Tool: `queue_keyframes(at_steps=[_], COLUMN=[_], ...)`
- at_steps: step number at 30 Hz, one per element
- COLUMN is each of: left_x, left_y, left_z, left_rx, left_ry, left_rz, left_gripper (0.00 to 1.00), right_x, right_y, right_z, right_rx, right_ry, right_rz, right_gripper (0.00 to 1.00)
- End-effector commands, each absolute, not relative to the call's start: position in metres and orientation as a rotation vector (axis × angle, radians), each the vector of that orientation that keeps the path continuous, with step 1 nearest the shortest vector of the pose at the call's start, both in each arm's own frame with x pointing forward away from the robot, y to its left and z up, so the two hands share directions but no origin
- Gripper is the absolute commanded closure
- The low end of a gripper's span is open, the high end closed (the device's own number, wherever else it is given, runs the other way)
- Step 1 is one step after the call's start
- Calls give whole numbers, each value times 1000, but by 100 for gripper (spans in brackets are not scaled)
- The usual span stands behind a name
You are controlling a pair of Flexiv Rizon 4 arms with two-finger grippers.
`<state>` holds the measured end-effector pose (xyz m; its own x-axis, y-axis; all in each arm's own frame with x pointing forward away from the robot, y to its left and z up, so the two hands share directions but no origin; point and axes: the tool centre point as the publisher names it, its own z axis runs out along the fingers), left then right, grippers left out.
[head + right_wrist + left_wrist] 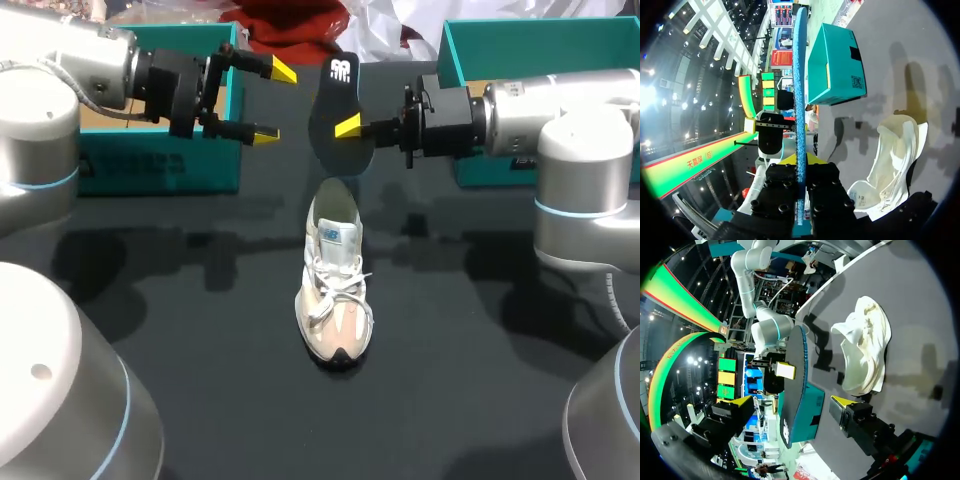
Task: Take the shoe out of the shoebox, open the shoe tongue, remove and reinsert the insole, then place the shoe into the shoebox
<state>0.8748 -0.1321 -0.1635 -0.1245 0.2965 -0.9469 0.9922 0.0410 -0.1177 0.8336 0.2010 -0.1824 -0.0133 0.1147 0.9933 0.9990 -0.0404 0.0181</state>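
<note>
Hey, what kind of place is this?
Likely a robot test bench: a dark table, a teal shoebox, a shoe, and the right gripper holding its insole.

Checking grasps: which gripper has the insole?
The right gripper, shut on the upright black insole; the left gripper is open beside it, gripping nothing.

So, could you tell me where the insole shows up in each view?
Head view: insole held upright beyond the shoe, in the right gripper.
Left wrist view: insole ahead of the left gripper, beside the shoe.
Right wrist view: insole edge-on, clamped in the right gripper.
Shared landmark: the shoe.
</note>
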Motion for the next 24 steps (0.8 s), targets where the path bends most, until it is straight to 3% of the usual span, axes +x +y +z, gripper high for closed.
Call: queue_keyframes(at_steps=[1,13,24], left_x=[875,842,837], left_y=[-133,-108,-107], left_z=[-164,-180,-178], left_rx=[1353,1008,1019], left_ry=[1536,2187,2210], left_rz=[-1122,-1350,-1294], left_gripper=[0,0,0], right_x=[833,838,838], right_y=[198,182,180], right_z=[-186,-198,-203], right_rx=[-1339,-1340,-1487], right_ry=[-1293,-1316,-1322], right_rz=[-1200,-1349,-1330], right_gripper=[100,100,100])
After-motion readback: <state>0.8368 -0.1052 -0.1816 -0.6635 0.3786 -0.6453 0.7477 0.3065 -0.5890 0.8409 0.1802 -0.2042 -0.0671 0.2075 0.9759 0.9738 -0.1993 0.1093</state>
